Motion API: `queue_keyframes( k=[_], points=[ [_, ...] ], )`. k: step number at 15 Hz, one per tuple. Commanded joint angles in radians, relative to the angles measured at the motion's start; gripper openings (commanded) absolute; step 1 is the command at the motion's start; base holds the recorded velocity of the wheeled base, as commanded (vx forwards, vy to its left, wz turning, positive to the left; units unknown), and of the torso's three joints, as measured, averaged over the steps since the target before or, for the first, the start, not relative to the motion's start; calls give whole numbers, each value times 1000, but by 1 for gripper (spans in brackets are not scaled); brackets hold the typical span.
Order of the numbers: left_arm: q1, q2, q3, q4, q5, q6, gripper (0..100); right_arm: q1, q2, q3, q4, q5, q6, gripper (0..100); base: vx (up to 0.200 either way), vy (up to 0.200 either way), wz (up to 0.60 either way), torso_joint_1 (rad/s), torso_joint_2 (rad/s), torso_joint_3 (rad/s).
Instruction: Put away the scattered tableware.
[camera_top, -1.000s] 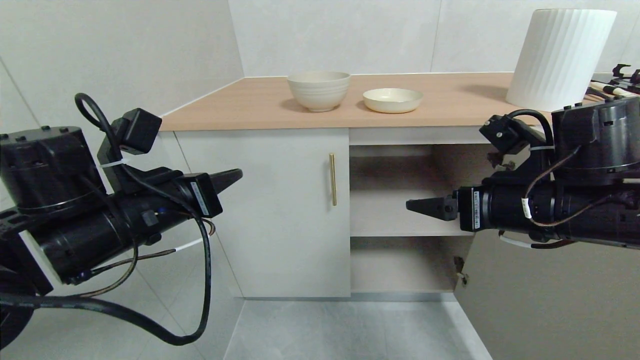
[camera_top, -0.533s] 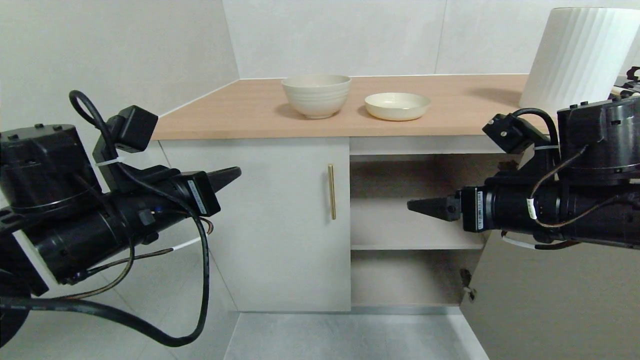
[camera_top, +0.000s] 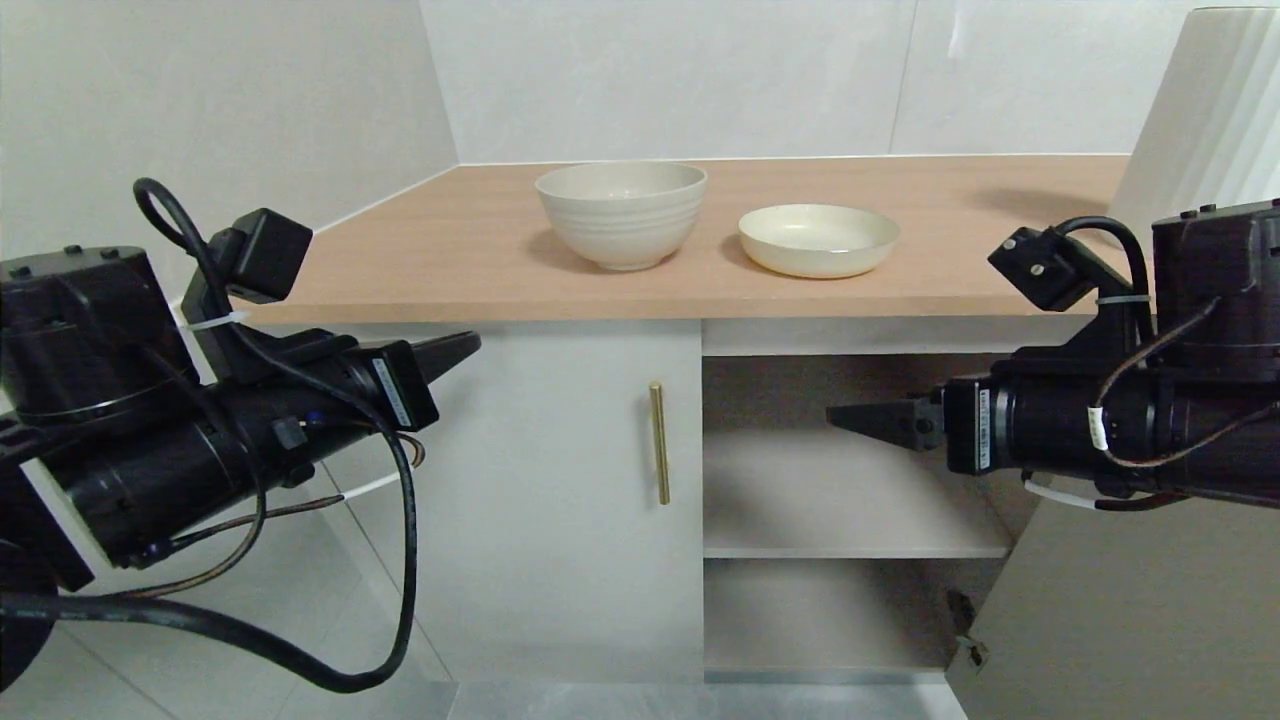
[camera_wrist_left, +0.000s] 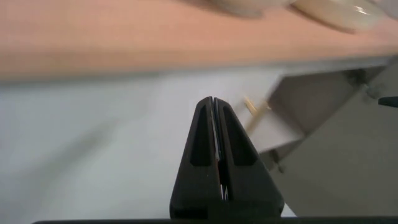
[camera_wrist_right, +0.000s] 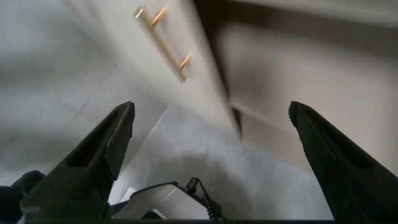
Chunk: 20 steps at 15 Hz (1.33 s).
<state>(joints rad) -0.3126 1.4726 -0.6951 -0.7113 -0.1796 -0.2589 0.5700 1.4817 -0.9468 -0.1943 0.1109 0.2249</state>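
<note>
Bowl (camera_top: 621, 213) and dish (camera_top: 818, 238) sit on counter (camera_top: 450, 270), near each other, above cabinet (camera_top: 560, 520).
Left end effector (camera_top: 462, 350) closed, empty. Right end effector (camera_top: 845, 418) wide open, empty. Both below counter level.
Risk: you raise arm, it hits counter edge.
Risk: right arm bumps open door (camera_top: 1100, 620).
Risk: smooth bowl wall can slip in grip.
Door and white ribbed thing (camera_top: 1200, 120) cut off at edge.
Top of open cabinet in shadow.

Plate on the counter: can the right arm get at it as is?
Probably yes. The plate sits near the front edge of the counter, apart from the bowl; the open right gripper hangs below counter level, so it must rise first.
</note>
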Motion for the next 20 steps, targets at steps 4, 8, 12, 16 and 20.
queue_keyframes(
  k=[4,8,12,16,20],
  points=[
    [-2,-32,2,0,-1,0,0,2,-17,10,-1,-2,-29,100,0,0,0,0,0,0],
    [-3,-21,2,0,-3,0,0,2,-11,11,-4,0,-36,100,0,0,0,0,0,0],
    [-3,-6,2,1,-3,0,0,2,-4,14,-13,-2,-36,100,0,0,0,22,-126,-104],
    [-3,8,2,1,-3,0,0,1,-1,13,-13,-3,-36,100,0,0,0,118,-359,-301],
    [-5,11,3,1,-3,0,0,-1,2,14,-13,-3,-36,100,0,0,0,145,-483,-294]
  ],
)
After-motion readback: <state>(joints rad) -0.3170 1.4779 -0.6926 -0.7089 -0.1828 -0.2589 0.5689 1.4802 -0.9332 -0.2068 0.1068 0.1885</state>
